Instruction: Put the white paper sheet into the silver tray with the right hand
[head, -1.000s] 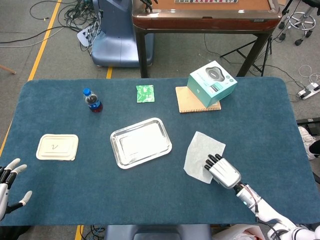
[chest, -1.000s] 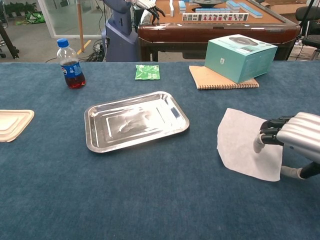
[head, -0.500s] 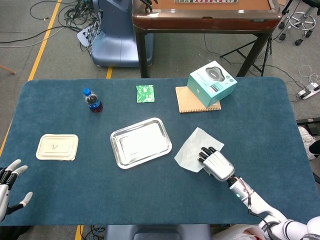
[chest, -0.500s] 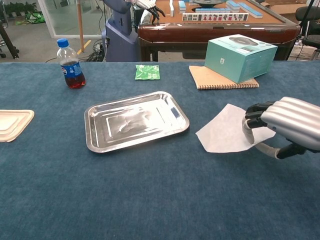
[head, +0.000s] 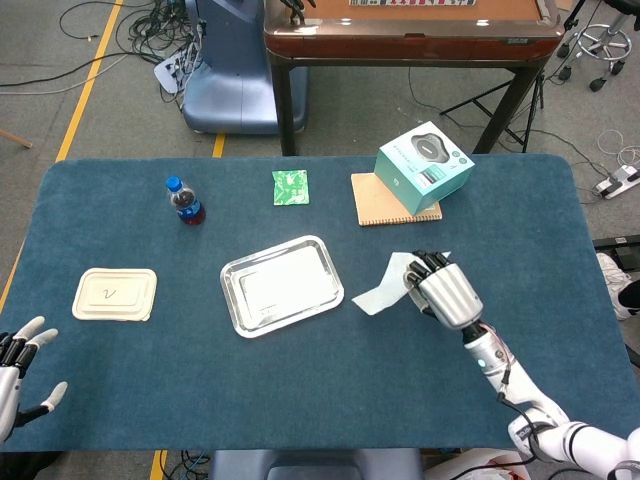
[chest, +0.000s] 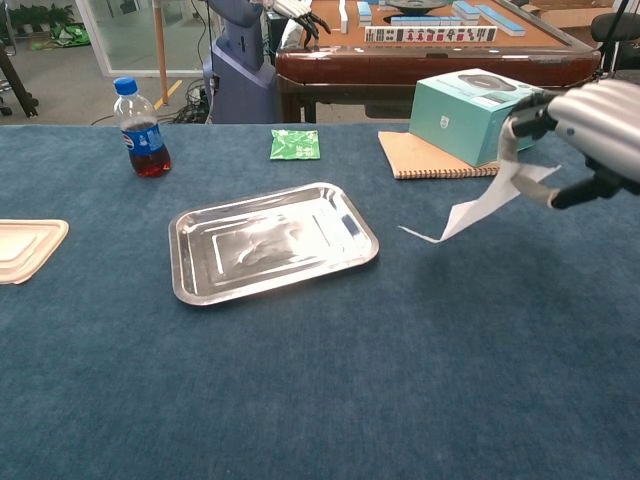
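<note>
— White paper sheet (chest: 478, 210) first: we see it off the bench (head: 300, 400), hanging from the right robot hand (head: 443, 290). Its top edge is pinched in the fingers (chest: 524, 122) and the free corner droops down and toward the silver tray (head: 282, 285).

— So we count the pick-up as done?

— We do. In the chest view the sheet hangs clear of the blue cloth, with only its lowest tip near the surface; from that angle we cannot be sure whether the tip brushes it.

— And the tray?

— Bare inside, as far as we can see, and the sheet is to its right, with a strip of cloth between the drooping corner and the tray's rim. Nothing of the paper is over the tray yet.

— What is left, then?

— In our judgement, the carry across to the tray, lowering the sheet so it settles inside the rim, and letting go. A limp sheet may fold or catch on the rim, so we would want it well over the middle before release.

— The left robot hand (head: 18, 362)?

— Held above the bench's near left corner, fingers spread, holding nothing.
</note>
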